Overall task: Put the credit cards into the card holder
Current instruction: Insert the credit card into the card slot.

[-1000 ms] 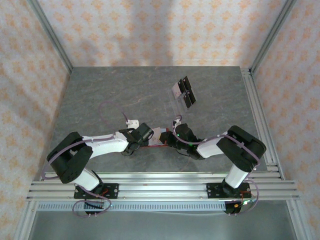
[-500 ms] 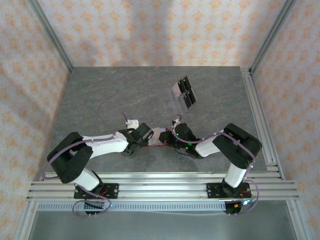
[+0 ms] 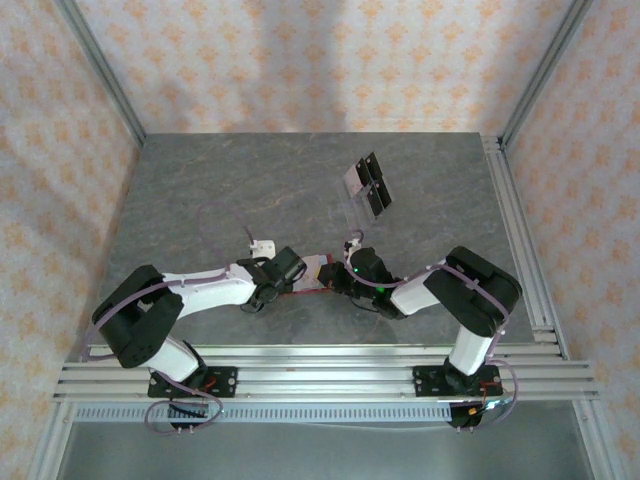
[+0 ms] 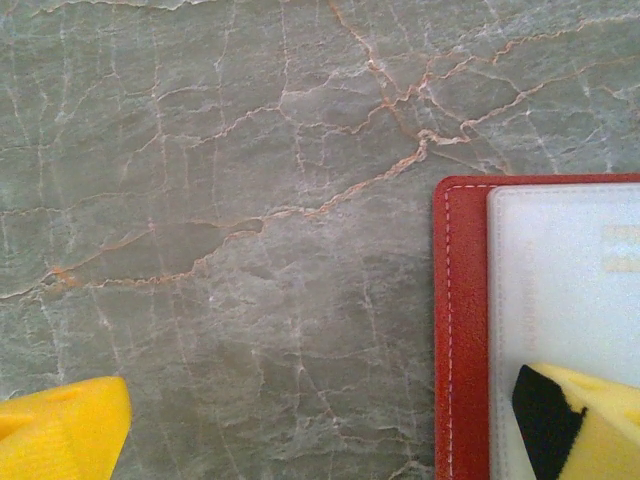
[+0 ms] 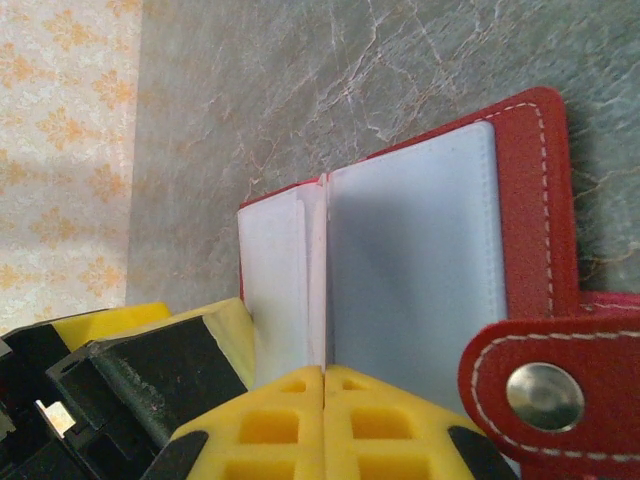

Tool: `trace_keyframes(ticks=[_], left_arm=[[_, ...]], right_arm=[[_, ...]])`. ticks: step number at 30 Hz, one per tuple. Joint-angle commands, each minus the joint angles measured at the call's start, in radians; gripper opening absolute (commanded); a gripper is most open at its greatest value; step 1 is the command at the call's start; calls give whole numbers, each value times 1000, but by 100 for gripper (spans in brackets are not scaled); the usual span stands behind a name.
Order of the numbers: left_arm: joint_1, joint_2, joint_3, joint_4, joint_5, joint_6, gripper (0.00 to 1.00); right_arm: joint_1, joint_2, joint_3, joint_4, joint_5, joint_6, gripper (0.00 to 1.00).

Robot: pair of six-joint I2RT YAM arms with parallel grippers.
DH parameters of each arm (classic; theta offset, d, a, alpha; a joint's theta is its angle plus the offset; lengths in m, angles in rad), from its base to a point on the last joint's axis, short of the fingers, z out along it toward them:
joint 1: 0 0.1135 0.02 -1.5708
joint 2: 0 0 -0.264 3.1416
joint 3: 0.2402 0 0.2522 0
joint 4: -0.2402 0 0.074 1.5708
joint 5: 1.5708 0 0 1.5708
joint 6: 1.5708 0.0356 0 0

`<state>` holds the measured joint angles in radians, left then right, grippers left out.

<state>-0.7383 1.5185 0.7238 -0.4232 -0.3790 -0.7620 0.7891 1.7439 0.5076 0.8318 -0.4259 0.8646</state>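
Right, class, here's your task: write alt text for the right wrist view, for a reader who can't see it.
The right gripper, closed, pinches what looks like a thin pale card, seen edge-on over the fold of an open red wallet. The wallet lies on a grey marbled table, its snap tab at lower right.

The right arm has swung slightly left, its end effector staying over the card holder.
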Motion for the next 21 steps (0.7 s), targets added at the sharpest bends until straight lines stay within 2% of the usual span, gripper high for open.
trace_keyframes(ticks=[1, 21], left_arm=[[-6, -2, -1, -86, -46, -14, 100], [-6, 12, -24, -59, -36, -21, 100]], right_arm=[[-8, 3, -17, 29, 24, 3, 0], [-13, 76, 29, 60, -86, -13, 0]])
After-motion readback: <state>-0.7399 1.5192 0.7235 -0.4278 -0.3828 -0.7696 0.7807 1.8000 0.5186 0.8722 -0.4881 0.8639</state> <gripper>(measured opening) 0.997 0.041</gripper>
